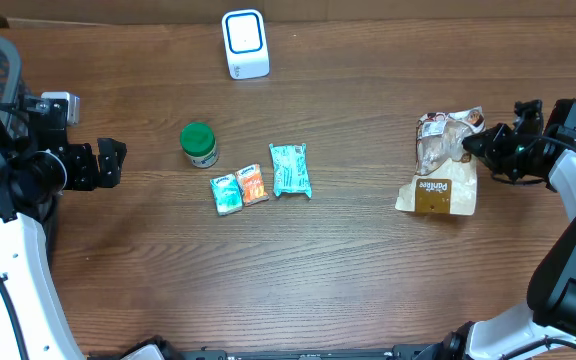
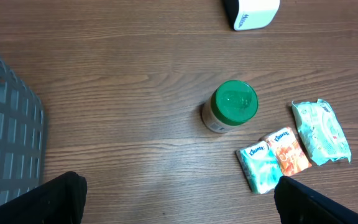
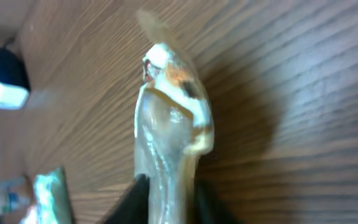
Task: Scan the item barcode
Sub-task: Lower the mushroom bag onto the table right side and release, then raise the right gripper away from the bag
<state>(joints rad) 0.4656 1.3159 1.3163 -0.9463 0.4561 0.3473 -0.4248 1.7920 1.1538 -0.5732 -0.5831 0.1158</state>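
One snack bag [image 1: 440,160] lies at the tabletop's [image 1: 348,280] right, long axis running near-to-far, its brown label starting "Pan", the rest unclear. Our right fingers [image 3: 128,205] flank its crimped clear end; we cannot tell whether they pinch. The scanner [image 1: 245,44] stands well apart leftward, beyond our wide-spread left fingers [image 2: 55,199].

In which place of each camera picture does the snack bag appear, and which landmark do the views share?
Overhead: the snack bag lies at the right, at middle height.
Left wrist: not in it.
Right wrist: the snack bag fills the centre, down to the bottom edge.
Shared landmark: the white scanner, top centre overhead, at the top edge in left wrist, at the left edge in right wrist.
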